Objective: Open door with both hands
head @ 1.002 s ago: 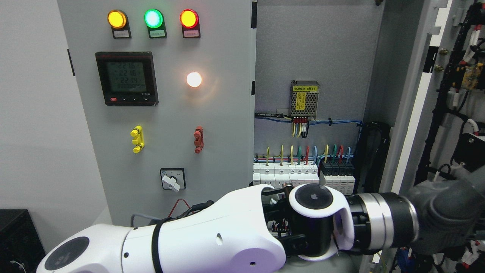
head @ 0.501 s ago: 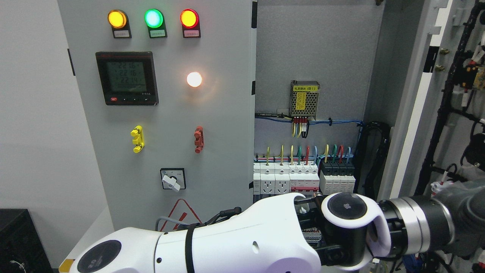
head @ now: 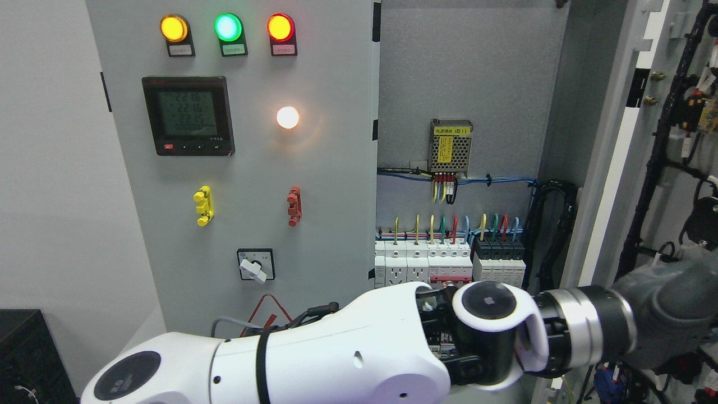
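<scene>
Door (head: 662, 140) swung wide, right of the breaker row (head: 449, 261).
My left hand (head: 667, 306), a grey bulk, sits right of and below the breakers, against the door's inner face; fingers hidden, grip cannot be told. Closed panel door (head: 241, 168) stands left of the breakers.

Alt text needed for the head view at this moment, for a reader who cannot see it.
The robot's left arm reaches from lower left across to the opened right door of a grey electrical cabinet, its grey hand against the door's wiring. Inside are circuit breakers and a power supply; the closed left door carries three indicator lamps and a meter.
</scene>
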Controlling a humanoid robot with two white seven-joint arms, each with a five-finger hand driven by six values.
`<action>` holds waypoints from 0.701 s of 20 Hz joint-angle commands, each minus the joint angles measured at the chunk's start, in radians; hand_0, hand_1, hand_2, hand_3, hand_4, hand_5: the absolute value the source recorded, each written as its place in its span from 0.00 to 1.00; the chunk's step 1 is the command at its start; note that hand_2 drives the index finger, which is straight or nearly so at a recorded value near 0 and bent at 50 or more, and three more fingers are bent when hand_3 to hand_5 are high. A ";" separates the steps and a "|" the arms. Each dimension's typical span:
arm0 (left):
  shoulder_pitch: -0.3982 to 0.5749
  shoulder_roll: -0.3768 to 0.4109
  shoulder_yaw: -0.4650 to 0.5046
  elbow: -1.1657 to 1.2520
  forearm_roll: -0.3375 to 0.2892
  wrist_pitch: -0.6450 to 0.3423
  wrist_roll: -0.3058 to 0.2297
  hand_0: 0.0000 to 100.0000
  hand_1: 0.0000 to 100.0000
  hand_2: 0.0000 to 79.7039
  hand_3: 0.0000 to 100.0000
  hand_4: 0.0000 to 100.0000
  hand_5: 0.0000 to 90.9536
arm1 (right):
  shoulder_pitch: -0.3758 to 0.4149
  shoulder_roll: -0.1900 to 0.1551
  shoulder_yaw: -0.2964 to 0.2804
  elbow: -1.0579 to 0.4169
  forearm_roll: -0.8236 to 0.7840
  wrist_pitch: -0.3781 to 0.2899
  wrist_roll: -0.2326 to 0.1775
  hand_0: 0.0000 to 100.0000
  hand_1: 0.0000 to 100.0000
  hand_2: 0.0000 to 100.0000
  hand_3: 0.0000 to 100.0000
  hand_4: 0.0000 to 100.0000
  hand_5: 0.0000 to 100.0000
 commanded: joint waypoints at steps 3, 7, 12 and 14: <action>0.190 0.636 -0.046 -0.344 -0.051 0.004 -0.141 0.00 0.00 0.00 0.00 0.00 0.00 | 0.007 0.001 0.003 -0.048 -0.025 0.000 -0.003 0.00 0.00 0.00 0.00 0.00 0.00; 0.510 0.829 -0.032 -0.398 -0.351 -0.005 -0.187 0.00 0.00 0.00 0.00 0.00 0.00 | 0.018 -0.001 0.003 -0.049 -0.025 0.000 -0.003 0.00 0.00 0.00 0.00 0.00 0.00; 1.011 1.061 0.153 -0.349 -0.516 -0.098 -0.275 0.00 0.00 0.00 0.00 0.00 0.00 | 0.028 -0.001 0.000 -0.051 -0.026 -0.002 -0.002 0.00 0.00 0.00 0.00 0.00 0.00; 1.244 1.082 0.259 -0.246 -0.557 -0.126 -0.280 0.00 0.00 0.00 0.00 0.00 0.00 | 0.045 -0.001 -0.001 -0.093 -0.026 -0.002 -0.003 0.00 0.00 0.00 0.00 0.00 0.00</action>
